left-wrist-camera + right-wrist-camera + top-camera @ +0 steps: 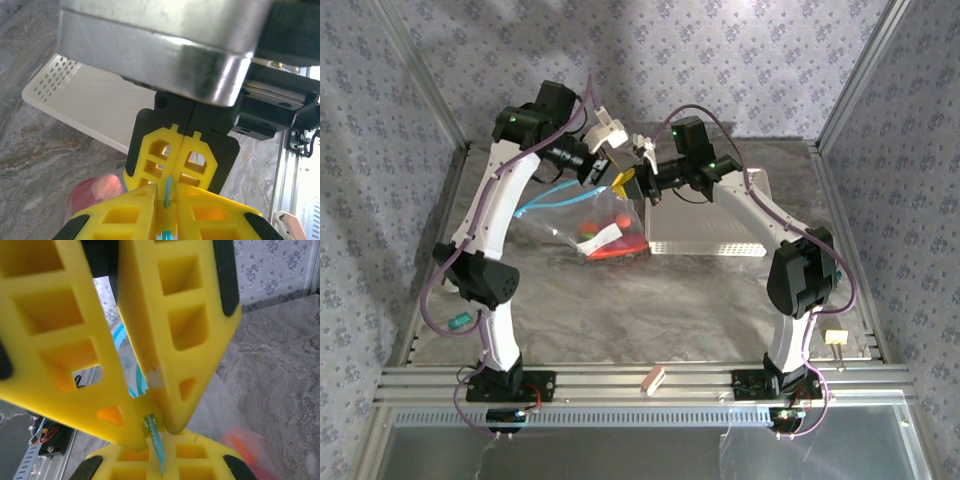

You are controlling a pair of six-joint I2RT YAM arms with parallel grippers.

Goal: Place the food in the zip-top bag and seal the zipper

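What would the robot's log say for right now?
left gripper: closing on zipper | right gripper: shut on zipper | bag: held by mouth | food: inside

The left arm (500,215) and right arm (760,212) are built of smooth white shell links between bulky black joint housings (485,280). Each has a small green light (510,121) and a purple cable (433,285) running down to a black base plate (510,384). The left gripper (167,195) and right gripper (150,417) have bright yellow plastic fingers (142,315), moulded with square and triangular open pockets and seated in black mounts (150,120).
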